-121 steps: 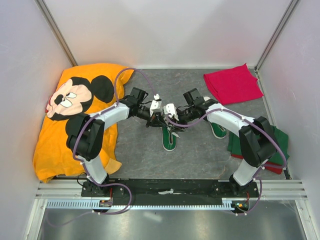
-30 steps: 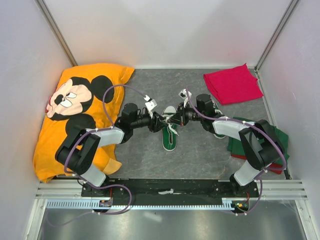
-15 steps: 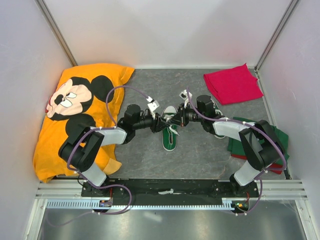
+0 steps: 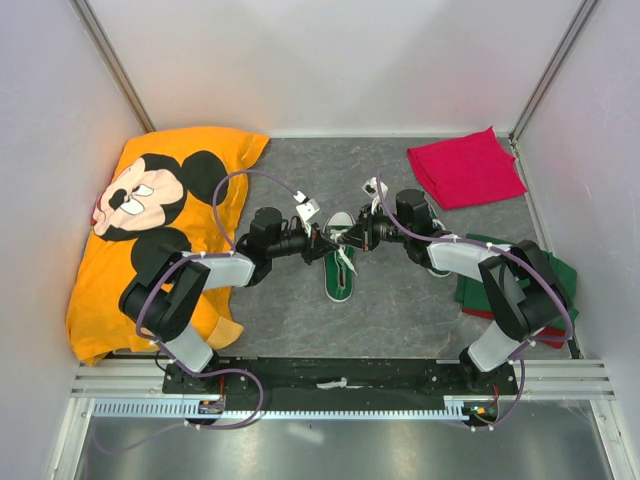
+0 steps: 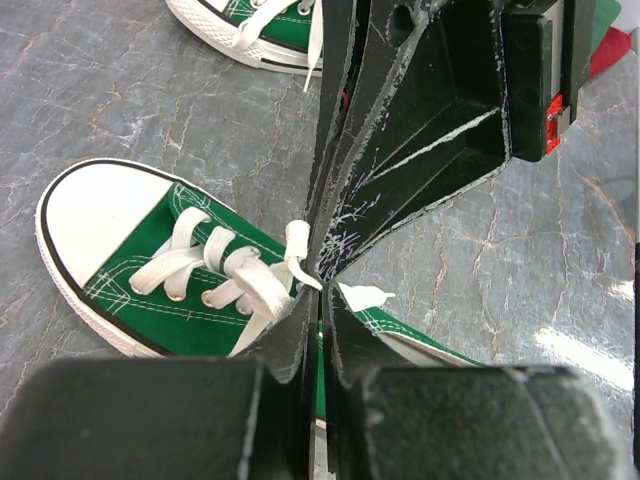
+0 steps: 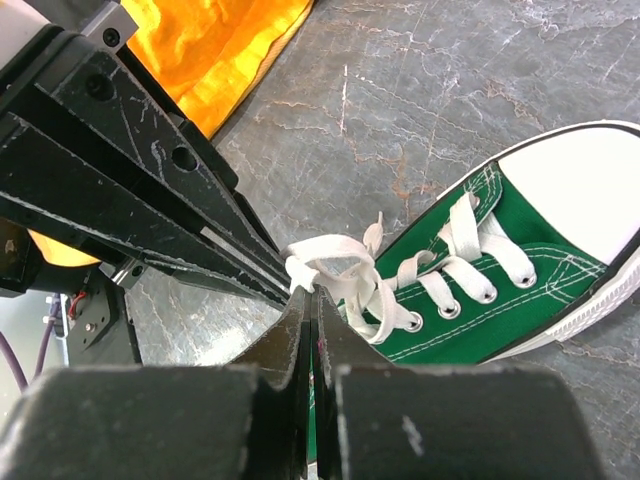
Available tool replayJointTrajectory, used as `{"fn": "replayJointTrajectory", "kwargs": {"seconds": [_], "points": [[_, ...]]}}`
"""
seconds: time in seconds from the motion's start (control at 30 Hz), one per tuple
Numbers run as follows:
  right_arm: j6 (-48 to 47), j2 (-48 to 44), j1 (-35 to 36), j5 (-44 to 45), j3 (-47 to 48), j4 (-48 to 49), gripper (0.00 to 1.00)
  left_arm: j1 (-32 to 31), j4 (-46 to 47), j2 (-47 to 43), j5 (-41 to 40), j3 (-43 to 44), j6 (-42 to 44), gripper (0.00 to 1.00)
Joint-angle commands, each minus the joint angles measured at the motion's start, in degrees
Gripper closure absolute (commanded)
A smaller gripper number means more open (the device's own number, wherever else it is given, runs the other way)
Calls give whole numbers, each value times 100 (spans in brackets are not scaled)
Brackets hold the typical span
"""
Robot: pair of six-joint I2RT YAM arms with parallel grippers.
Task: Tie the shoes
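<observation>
White laces (image 6: 335,258) of the green shoe (image 5: 190,322) are pinched by left gripper (image 5: 318,282) and right gripper (image 6: 309,296)

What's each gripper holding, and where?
Both hold the laces of the middle shoe, on the loose part by the top eyelets: left gripper and right gripper, jaws shut, tips meeting.

One shoe (image 4: 339,275) lay at the middle of the table (image 4: 290,320), toe away from the arm bases. The left gripper (image 5: 320,290) and right gripper (image 6: 310,297) met tip to tip over its laces (image 6: 340,265). The other shoe (image 5: 255,28) lay to its right. A shirt (image 4: 130,250) lay left, one cloth (image 4: 465,168) far right, another cloth (image 4: 562,275) near right.
</observation>
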Motion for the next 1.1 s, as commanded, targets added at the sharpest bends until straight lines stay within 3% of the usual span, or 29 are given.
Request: {"fn": "replayJointTrajectory", "kwargs": {"seconds": [0.0,0.1,0.23,0.37,0.47,0.57,0.6,0.67,0.7,0.73,0.87,1.07], "points": [[262,-158,37,-205,-58,398,100,-9,251,57,49,256,-82,79],[306,-114,37,-205,-49,443,100,-17,312,75,58,274,-205,67],[367,-97,37,-223,-49,495,100,-26,339,145,50,327,-214,66],[403,-79,28,-258,-67,531,100,-9,313,180,32,379,-179,89],[420,-105,37,-311,-67,513,100,18,251,146,41,353,-100,98],[368,-97,37,-390,-32,339,100,70,146,102,84,318,-12,98],[324,-114,20,-407,20,250,96,79,85,58,120,309,40,98],[131,-132,-7,-512,91,-56,74,105,-126,-21,242,300,286,98],[35,-158,-77,-556,196,-215,58,114,-205,-100,286,274,357,98],[-193,-175,-112,-600,258,-382,55,123,-424,-135,400,283,653,98],[-748,-176,-366,-820,749,-1444,55,167,-829,-250,647,283,1156,98],[-1556,149,-420,-733,1259,-2369,67,167,-1181,-224,788,423,1517,99]]}}
